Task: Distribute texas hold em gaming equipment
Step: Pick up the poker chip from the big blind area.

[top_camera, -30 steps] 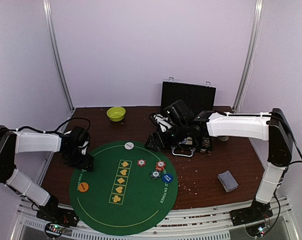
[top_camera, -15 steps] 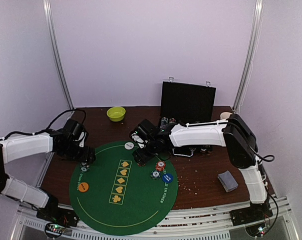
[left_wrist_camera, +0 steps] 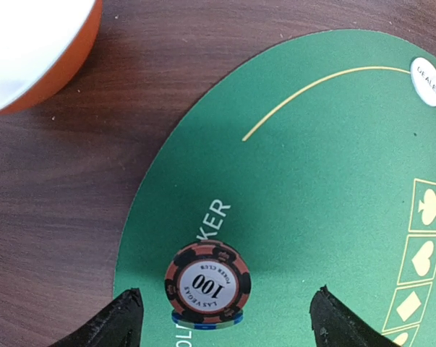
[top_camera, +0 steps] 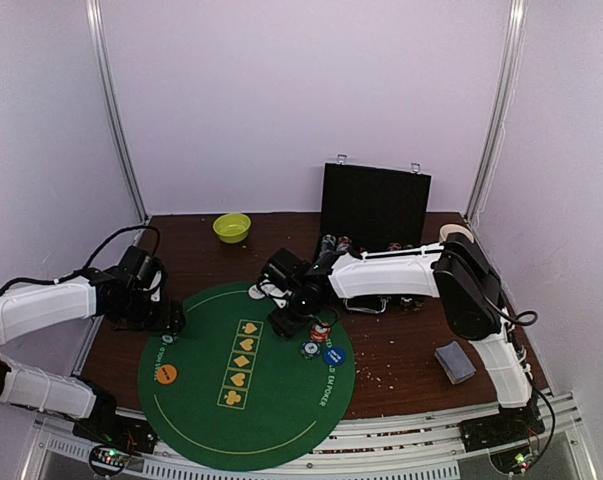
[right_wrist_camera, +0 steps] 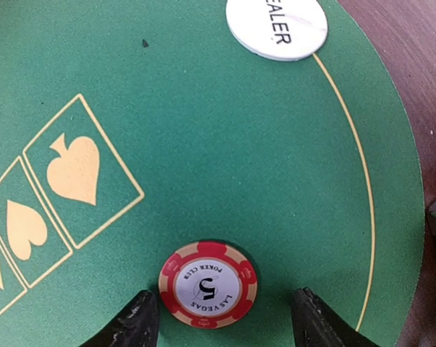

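A round green poker mat (top_camera: 271,400) lies on the brown table. My left gripper (left_wrist_camera: 225,322) is open, its fingertips either side of an orange-black "100" chip (left_wrist_camera: 208,282) that lies on a blue chip at the mat's left edge. My right gripper (right_wrist_camera: 221,325) is open, straddling a red "5" chip (right_wrist_camera: 208,285) flat on the mat. The white dealer button (right_wrist_camera: 277,27) lies beyond it. In the top view a chip stack (top_camera: 321,328), a blue button (top_camera: 332,355), an orange button (top_camera: 167,373) and a grey-blue card deck (top_camera: 454,362) show.
An open black case (top_camera: 376,205) stands at the back with chips before it. A lime-green bowl (top_camera: 232,227) sits at the back left. A white round object with an orange rim (left_wrist_camera: 30,43) lies beside the mat near my left gripper.
My right arm has swung left from the case to the mat and come down over the red chip. My left gripper has shifted slightly and stays at the mat's left edge.
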